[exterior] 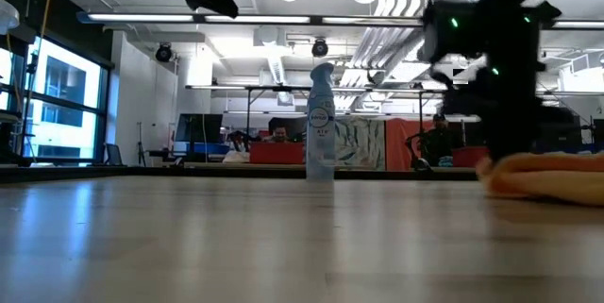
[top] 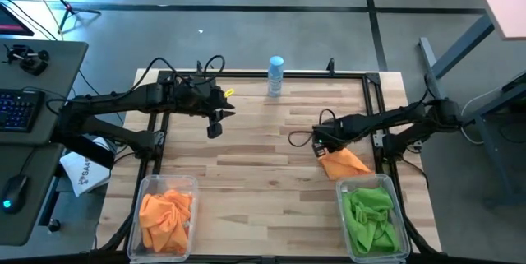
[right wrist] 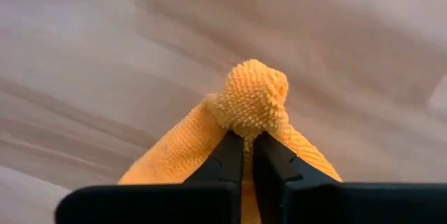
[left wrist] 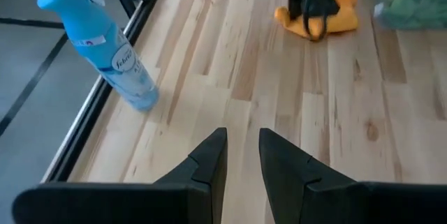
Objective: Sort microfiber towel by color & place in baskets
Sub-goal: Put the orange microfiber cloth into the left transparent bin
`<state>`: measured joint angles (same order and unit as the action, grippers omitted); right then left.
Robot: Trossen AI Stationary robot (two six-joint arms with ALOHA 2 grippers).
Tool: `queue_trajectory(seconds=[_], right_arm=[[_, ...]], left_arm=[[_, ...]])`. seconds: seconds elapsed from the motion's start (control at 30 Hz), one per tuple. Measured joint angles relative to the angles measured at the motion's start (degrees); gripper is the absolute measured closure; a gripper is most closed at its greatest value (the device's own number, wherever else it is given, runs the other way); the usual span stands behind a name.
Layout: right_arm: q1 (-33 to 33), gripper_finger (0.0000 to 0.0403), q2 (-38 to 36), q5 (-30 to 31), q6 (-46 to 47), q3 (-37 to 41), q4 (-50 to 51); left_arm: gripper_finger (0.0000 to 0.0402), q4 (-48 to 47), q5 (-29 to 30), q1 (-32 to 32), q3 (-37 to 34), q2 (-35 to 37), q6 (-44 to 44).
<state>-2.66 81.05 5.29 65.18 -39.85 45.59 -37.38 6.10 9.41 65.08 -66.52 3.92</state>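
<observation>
One orange microfiber towel [top: 343,163] lies on the table's right side, just beyond the right basket [top: 374,219], which holds green towels [top: 371,213]. The left basket [top: 167,215] at the near left holds orange towels [top: 166,212]. My right gripper [right wrist: 248,144] is down at the orange towel's left end and shut on it. My left gripper [left wrist: 242,147] hovers raised over the far left of the table, fingers a little apart, holding nothing. My right gripper pinches a bunched-up fold of the orange towel [right wrist: 251,98] between its two fingertips, coming from above and pointing down. The bunch stands out past the fingertips. The rest of the towel [exterior: 552,176] spreads out on the table.
A white-and-blue spray bottle [top: 275,76] stands upright at the table's far edge, near the middle. A black metal frame [top: 371,91] runs around the tabletop. Bare wood [top: 263,173] lies between the two baskets. A desk with a keyboard [top: 20,108] stands to the left.
</observation>
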Motion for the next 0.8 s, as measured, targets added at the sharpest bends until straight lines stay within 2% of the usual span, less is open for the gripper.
queue_trajectory(seconds=[0.37, 0.6, 0.67, 0.8], right_arm=[[0.0, 0.0398, -0.1, 16.1, -13.6, -20.8, 5.8], [0.0, 0.0400, -0.2, 22.1, -23.9, -35.6, 7.2], [0.1, 0.0401, -0.2, 23.1, -26.7, -39.3, 7.2], [1.0, 0.0402, 0.0, 23.9, -33.0, -45.4, 5.0]], left_arm=[[0.0328, -4.0, 0.0, 0.0, 0.0, 0.0, 0.7], [0.0328, -4.8, 0.4, 0.0, -0.2, 0.5, 0.3], [0.0328, -3.7, 0.4, 0.0, -1.7, 1.9, -0.6], [0.0328, 4.0, 0.4, 0.0, -9.1, 7.7, -2.0]])
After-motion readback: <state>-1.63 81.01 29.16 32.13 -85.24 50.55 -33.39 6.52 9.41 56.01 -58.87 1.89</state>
